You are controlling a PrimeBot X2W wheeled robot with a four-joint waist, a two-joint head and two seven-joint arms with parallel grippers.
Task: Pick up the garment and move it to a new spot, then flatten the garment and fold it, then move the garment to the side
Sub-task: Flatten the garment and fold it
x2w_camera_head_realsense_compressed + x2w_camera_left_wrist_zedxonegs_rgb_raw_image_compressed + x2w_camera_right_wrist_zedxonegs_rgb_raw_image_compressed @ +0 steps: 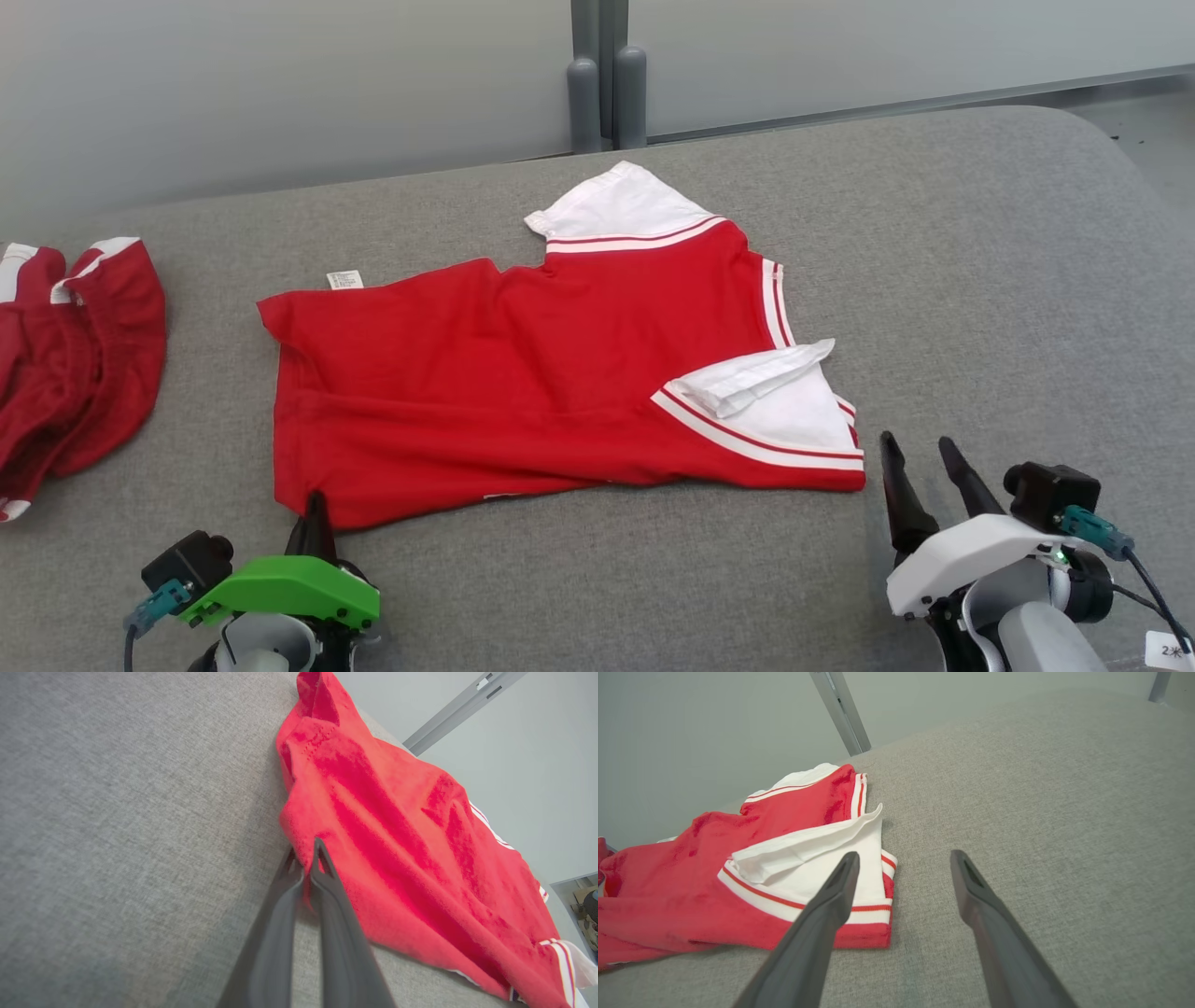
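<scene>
Head view: garment corner behind L-tool

1. Bright, even, diffuse; thin soft shadow under the garment hem beside the left gripper.
2. Blurred toward that gripper's finger bases; red oversaturated beside its tips.
3. Wide-angle slant in wall posts far beyond the right gripper.

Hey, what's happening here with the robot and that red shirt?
A two-armed robot is working on a red and white shirt spread on a grey cloth-covered table. Its left gripper is pinched shut on the shirt's near hem corner. The right gripper hovers open just beside the sleeve end. Another red garment lies further left.
</scene>
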